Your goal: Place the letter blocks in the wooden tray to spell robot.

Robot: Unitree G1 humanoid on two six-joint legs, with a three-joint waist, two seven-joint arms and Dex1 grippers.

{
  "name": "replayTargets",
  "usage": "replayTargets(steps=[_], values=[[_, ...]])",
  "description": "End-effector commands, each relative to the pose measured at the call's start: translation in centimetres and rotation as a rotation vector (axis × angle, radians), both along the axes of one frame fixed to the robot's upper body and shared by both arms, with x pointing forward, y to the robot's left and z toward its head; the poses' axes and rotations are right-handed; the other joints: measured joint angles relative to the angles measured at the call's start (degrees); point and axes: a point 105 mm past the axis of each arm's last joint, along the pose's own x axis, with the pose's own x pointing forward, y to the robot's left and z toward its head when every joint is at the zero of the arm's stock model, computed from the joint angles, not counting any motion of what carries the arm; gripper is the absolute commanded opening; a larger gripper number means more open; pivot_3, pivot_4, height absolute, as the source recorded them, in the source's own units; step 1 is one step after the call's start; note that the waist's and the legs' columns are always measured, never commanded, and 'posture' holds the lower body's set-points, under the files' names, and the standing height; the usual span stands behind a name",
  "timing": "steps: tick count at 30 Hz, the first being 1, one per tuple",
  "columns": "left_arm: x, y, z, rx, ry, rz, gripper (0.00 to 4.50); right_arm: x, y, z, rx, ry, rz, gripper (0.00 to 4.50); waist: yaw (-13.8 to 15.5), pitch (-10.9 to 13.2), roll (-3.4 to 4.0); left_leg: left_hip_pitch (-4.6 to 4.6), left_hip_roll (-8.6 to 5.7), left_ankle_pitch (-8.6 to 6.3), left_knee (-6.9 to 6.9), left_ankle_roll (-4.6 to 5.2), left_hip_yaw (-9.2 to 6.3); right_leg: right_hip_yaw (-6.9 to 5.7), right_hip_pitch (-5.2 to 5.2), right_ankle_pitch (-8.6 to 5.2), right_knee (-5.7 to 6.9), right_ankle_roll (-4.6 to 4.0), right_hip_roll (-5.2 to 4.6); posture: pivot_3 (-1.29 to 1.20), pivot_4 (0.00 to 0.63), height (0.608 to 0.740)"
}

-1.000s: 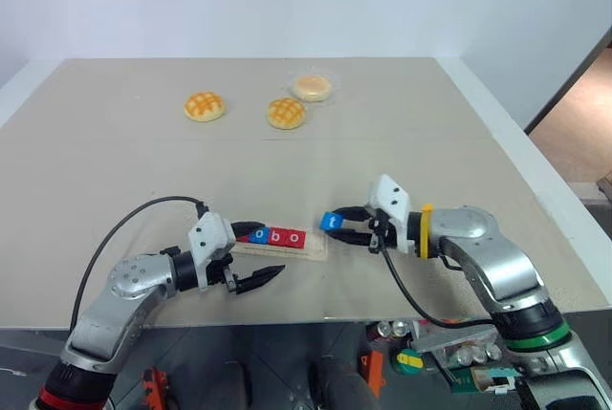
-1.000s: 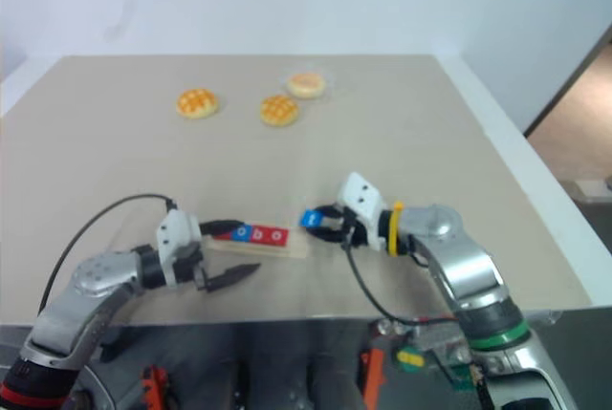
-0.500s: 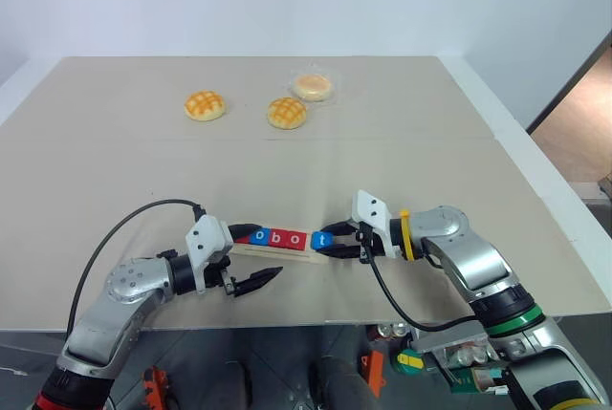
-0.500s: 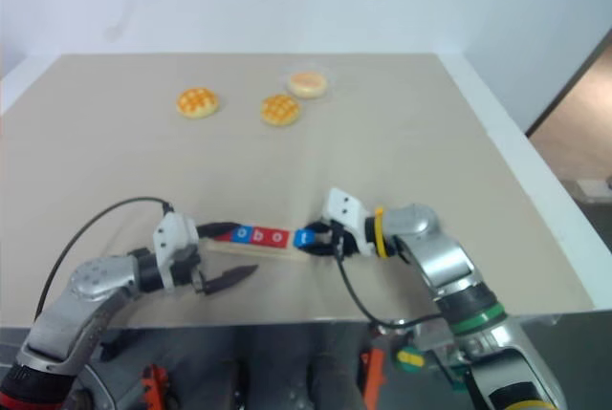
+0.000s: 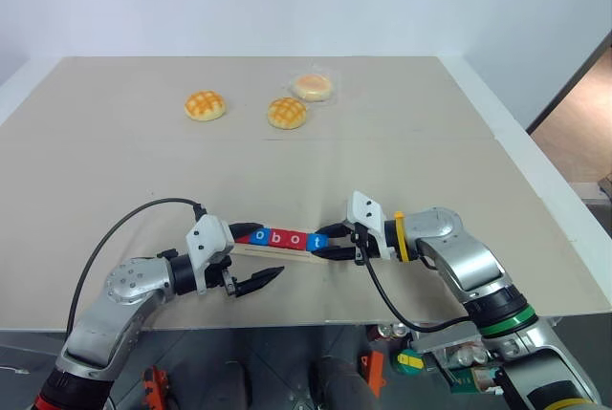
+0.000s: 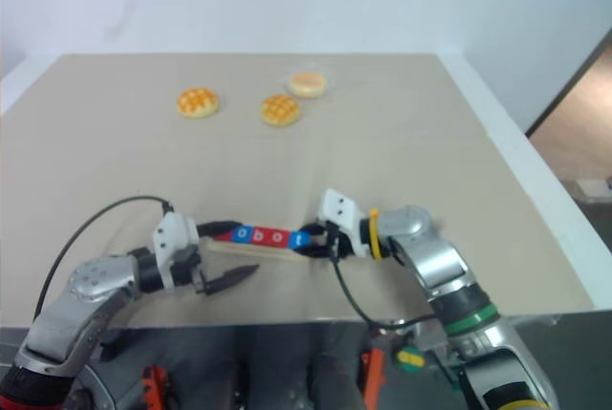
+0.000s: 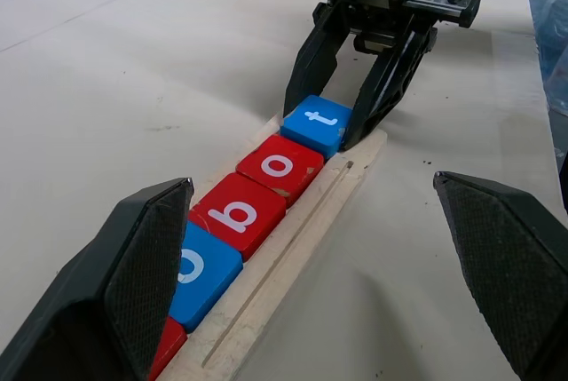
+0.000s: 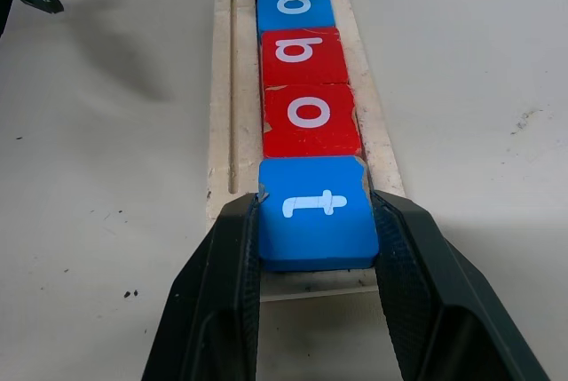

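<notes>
Right wrist view: the right gripper (image 8: 315, 288) is pinched on the blue t block (image 8: 318, 210), set at the tray (image 8: 232, 132) end, touching the red o (image 8: 309, 120). The block should be pressed flat and square, then released straight. The left gripper (image 5: 251, 258), spread wide, straddles the tray's other end near the counter's (image 5: 115, 171) front edge.

Three golden buns (image 5: 286, 112) lie at the far part of the table (image 5: 430, 161).
</notes>
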Motion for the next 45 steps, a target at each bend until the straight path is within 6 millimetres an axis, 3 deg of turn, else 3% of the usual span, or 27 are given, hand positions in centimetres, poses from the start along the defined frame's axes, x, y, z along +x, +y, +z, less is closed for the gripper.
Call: replayTargets(steps=[1,7,8,14,18,23,27,36,45], values=[[-0.3,-0.5,1.2,-0.005,-0.052,-0.023,4.50,0.1,0.2,0.4,0.001,-0.020,0.006,2.28,0.00,0.00,0.00,0.00,0.00,0.00,0.00,0.00,0.00,0.00,0.00,0.00,0.00,0.00,0.00,0.00,0.150,0.740],[-0.3,-0.4,1.1,0.002,-0.050,-0.023,4.50,0.4,0.7,1.6,0.049,-0.035,-0.008,4.35,-0.01,0.00,0.00,0.00,0.00,0.00,0.01,0.00,0.01,0.00,0.00,0.01,0.00,0.00,0.00,0.00,0.150,0.740],[-0.3,-0.4,1.1,0.004,-0.051,-0.023,4.50,0.5,0.8,2.0,0.064,-0.041,-0.016,4.46,0.00,0.00,0.00,0.00,0.00,0.00,0.01,0.00,0.01,0.00,0.00,0.01,0.00,0.00,0.00,0.00,0.150,0.740],[-0.2,-0.3,1.1,0.010,-0.052,-0.021,4.50,0.2,0.7,4.5,0.149,-0.044,-0.059,4.46,0.00,0.00,0.00,-0.02,0.00,0.00,-0.01,0.00,0.00,0.00,-0.02,0.00,0.00,0.00,-0.01,0.00,0.150,0.740],[-0.2,-0.3,1.1,0.014,-0.054,-0.024,4.50,-0.4,0.0,4.9,0.163,-0.052,-0.089,4.46,0.01,0.00,0.00,-0.03,0.00,-0.01,-0.01,-0.01,-0.03,-0.02,-0.02,0.00,0.00,0.00,0.00,0.00,0.150,0.740],[-0.2,-0.6,1.3,0.000,-0.047,-0.038,4.50,1.3,-1.9,4.0,0.157,-0.073,-0.258,4.46,0.01,0.00,0.00,-0.03,-0.01,-0.01,0.01,-0.01,0.00,0.01,-0.01,0.00,0.00,0.00,-0.01,0.00,0.150,0.740],[-0.6,-0.8,1.4,-0.020,-0.029,-0.057,4.50,2.1,-3.2,2.5,0.149,-0.061,-0.353,3.38,0.00,0.00,0.00,-0.02,-0.01,-0.01,0.02,-0.01,0.00,0.00,-0.01,0.00,0.00,-0.01,-0.01,0.00,0.150,0.740],[-0.9,-0.7,1.7,-0.021,-0.012,-0.067,4.50,1.6,-3.8,1.6,0.138,-0.036,-0.383,0.15,-0.03,0.00,0.00,-0.02,0.00,-0.01,-0.04,-0.02,0.00,0.01,-0.04,-0.01,0.00,0.00,0.00,0.00,0.150,0.740],[-0.8,-0.5,1.6,-0.007,-0.014,-0.064,4.50,1.6,-4.1,2.5,0.146,-0.050,-0.379,0.03,-0.02,0.00,0.00,-0.03,-0.01,-0.01,-0.04,-0.02,0.00,0.01,-0.03,-0.02,0.00,0.00,0.00,0.00,0.150,0.740]])
